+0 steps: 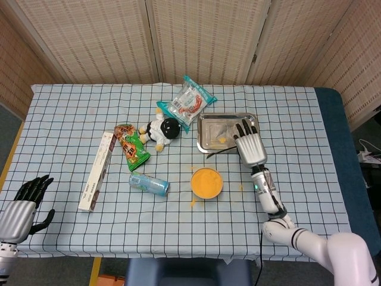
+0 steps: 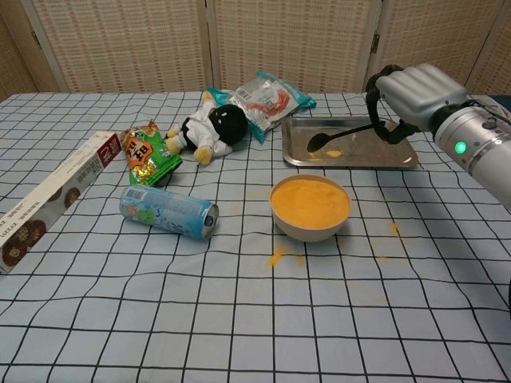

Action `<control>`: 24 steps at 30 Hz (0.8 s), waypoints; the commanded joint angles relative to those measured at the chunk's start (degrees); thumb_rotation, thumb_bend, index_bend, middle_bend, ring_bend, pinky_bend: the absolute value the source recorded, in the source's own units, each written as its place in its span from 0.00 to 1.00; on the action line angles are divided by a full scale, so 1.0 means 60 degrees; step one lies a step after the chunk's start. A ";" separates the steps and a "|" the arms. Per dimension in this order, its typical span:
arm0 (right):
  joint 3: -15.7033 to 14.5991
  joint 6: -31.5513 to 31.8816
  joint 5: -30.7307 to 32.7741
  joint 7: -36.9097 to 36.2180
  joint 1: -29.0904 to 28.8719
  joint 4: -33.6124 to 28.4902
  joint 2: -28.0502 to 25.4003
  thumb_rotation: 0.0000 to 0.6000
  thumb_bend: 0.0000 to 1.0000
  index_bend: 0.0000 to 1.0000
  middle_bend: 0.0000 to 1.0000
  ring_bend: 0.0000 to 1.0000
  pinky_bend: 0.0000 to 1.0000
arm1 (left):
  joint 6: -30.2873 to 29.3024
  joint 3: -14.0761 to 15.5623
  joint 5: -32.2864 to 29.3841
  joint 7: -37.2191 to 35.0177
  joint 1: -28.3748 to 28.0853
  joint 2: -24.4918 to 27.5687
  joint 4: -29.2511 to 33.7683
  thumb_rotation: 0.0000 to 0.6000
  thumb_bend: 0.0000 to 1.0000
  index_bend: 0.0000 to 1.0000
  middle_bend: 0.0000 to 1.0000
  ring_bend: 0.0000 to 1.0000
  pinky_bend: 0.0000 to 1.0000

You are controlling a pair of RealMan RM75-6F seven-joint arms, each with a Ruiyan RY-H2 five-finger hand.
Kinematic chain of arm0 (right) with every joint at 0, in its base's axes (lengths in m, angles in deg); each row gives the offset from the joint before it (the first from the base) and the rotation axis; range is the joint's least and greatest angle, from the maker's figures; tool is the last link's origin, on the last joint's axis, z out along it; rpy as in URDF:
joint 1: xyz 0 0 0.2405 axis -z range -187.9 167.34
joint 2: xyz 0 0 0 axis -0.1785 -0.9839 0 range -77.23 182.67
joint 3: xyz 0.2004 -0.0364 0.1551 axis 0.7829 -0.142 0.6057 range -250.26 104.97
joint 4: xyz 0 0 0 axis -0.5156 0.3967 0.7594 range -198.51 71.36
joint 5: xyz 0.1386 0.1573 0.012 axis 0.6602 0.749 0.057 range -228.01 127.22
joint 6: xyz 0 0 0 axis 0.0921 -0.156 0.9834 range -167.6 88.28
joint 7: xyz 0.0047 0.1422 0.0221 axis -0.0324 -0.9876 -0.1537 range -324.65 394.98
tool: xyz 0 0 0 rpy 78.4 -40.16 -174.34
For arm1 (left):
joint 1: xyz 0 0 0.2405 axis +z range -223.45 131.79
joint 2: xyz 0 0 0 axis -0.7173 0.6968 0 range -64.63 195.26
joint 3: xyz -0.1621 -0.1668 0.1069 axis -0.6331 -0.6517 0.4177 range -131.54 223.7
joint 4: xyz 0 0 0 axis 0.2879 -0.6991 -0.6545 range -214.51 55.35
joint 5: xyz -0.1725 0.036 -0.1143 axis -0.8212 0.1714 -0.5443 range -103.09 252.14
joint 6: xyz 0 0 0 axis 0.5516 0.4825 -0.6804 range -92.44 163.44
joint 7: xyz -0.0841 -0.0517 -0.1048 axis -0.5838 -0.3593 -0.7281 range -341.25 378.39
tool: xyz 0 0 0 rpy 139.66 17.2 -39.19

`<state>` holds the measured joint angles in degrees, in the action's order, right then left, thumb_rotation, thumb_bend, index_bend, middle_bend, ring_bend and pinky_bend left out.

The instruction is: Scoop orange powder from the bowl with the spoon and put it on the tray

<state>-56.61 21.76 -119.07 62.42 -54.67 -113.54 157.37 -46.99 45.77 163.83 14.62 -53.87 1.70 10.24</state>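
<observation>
A cream bowl [image 1: 206,182] [image 2: 310,207] full of orange powder stands in the middle of the checked tablecloth. Behind it lies the steel tray [image 1: 228,115] [image 2: 375,148], with a small dab of orange powder [image 2: 334,152] on it. My right hand [image 1: 250,148] [image 2: 411,92] holds the black spoon [image 1: 218,152] [image 2: 335,136] by its handle. The spoon head hovers over the tray's left part, above the dab. I see no powder on the spoon. My left hand [image 1: 21,205] hangs off the table's near left corner, fingers apart and holding nothing.
Spilled powder [image 2: 275,257] marks the cloth in front of and right of the bowl. A blue can [image 2: 168,211] lies left of the bowl. Further left are a green snack bag [image 2: 148,153] and a long box [image 2: 49,197]. A plush toy [image 2: 211,125] and a packet [image 2: 263,97] sit left of the tray.
</observation>
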 commanded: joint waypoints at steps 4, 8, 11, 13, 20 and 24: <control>0.0864 -0.0971 0.0753 -0.0876 -0.1020 0.2827 0.1451 1.00 0.73 0.93 0.20 0.07 0.28 | 0.0002 -0.0017 -0.0025 -0.0032 -0.0007 -0.0023 -0.0054 1.00 0.44 0.00 0.00 0.00 0.08; 0.1290 -0.2193 0.1293 -0.1087 -0.1741 0.4601 0.2229 1.00 0.73 0.60 0.19 0.07 0.28 | 0.0040 -0.0049 -0.0121 -0.0067 -0.0012 -0.0033 -0.0120 1.00 0.44 0.00 0.00 0.00 0.08; 0.1314 -0.2462 0.1297 -0.1277 -0.1952 0.5219 0.2479 1.00 0.65 0.21 0.13 0.05 0.26 | 0.0090 -0.0049 -0.0144 -0.0067 -0.0031 -0.0042 -0.0133 1.00 0.44 0.00 0.00 0.00 0.08; 0.1331 -0.2514 0.1290 -0.1397 -0.1996 0.5346 0.2503 1.00 0.56 0.06 0.08 0.03 0.24 | 0.0107 -0.0041 -0.0145 -0.0079 -0.0036 -0.0043 -0.0137 1.00 0.44 0.00 0.00 0.00 0.08; 0.1114 -0.1819 0.0945 -0.1751 -0.1548 0.4615 0.1945 1.00 0.37 0.00 0.02 0.00 0.19 | 0.0058 -0.0025 -0.0085 -0.0076 -0.0028 -0.0030 -0.0103 1.00 0.44 0.00 0.00 0.00 0.08; 0.0851 -0.0763 0.0629 -0.1852 -0.0664 0.2729 0.0985 1.00 0.33 0.00 0.00 0.00 0.15 | -0.0011 -0.0020 -0.0042 -0.0071 -0.0008 0.0001 -0.0050 1.00 0.44 0.00 0.00 0.00 0.08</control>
<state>-50.01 12.33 -113.48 51.98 -62.81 -89.16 167.69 -46.96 45.65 163.54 14.25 -53.97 1.68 9.94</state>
